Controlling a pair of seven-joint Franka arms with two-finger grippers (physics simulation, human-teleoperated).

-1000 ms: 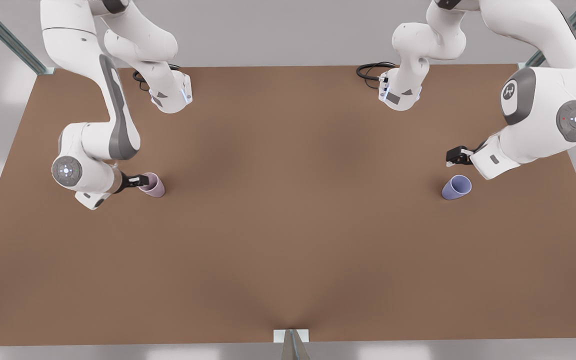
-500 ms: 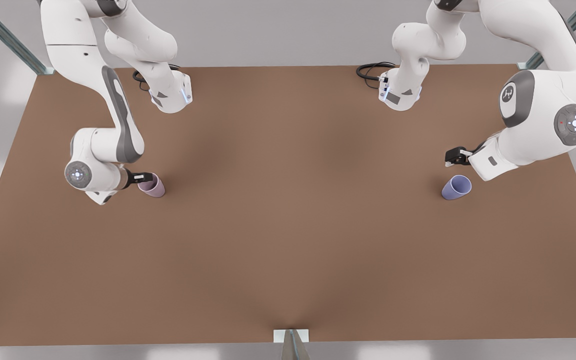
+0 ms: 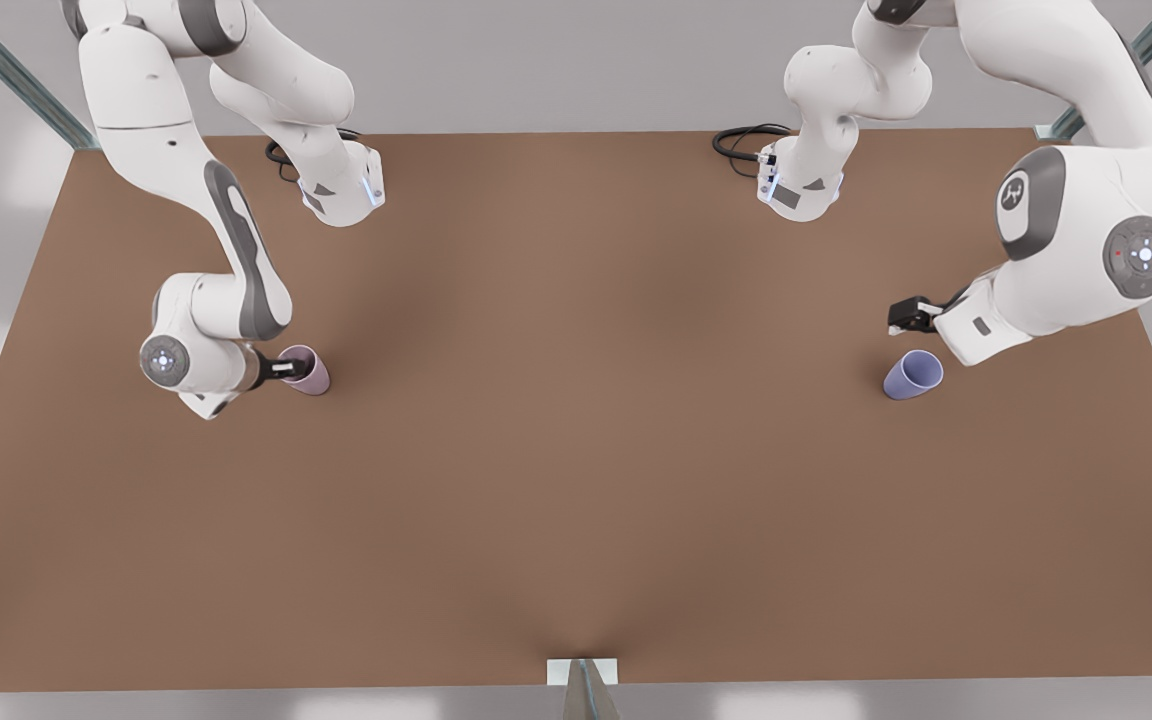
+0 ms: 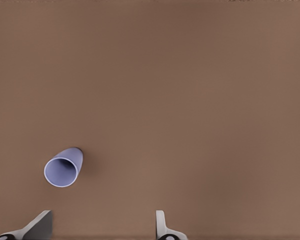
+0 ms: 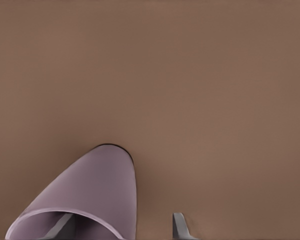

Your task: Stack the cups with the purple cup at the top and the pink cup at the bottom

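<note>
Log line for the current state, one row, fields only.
right hand: open, one finger inside pink cup rim | left hand: open, waiting above purple cup | both cups upright, far apart on table | stacked: no

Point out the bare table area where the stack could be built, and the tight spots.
Free: the wide middle of the table between the pink cup and the purple cup, and the whole near strip. Tight: at the pink cup, where the right gripper straddles its rim, one finger inside; near the purple cup, where the open left gripper hovers beside it.
</note>
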